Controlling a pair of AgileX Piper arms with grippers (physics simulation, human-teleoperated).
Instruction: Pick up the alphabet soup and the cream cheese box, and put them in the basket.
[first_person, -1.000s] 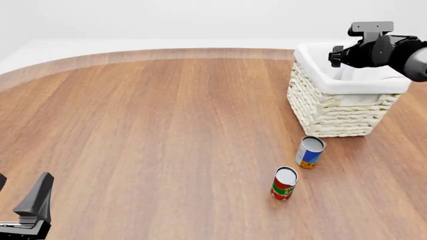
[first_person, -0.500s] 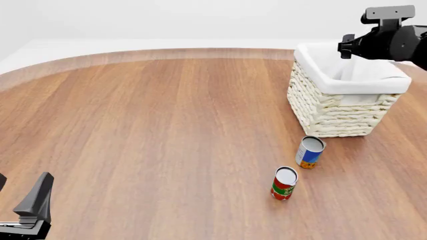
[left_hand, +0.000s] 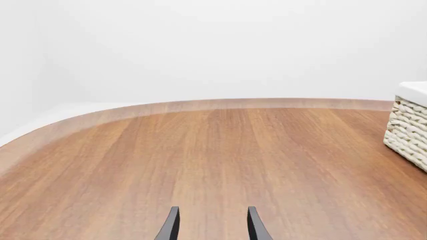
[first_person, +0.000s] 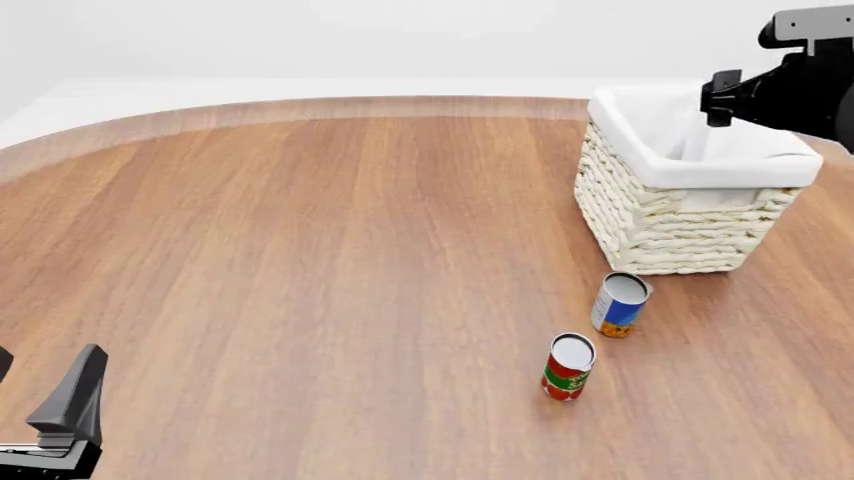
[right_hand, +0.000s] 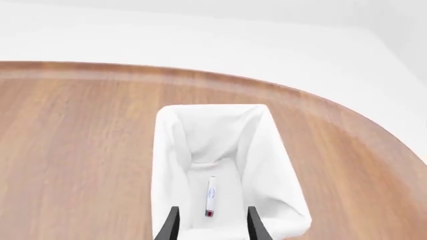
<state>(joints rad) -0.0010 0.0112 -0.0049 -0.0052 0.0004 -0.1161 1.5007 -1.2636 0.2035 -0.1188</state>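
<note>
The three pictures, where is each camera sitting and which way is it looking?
Front view: above and behind the arms, looking down the table at the basket, soup can and red can; both arms show.
Left wrist view: low on the left arm, looking across the table; the open left gripper shows.
Right wrist view: above the basket, looking in at the small box; the open right gripper shows.
Shared: all three show the basket.
</note>
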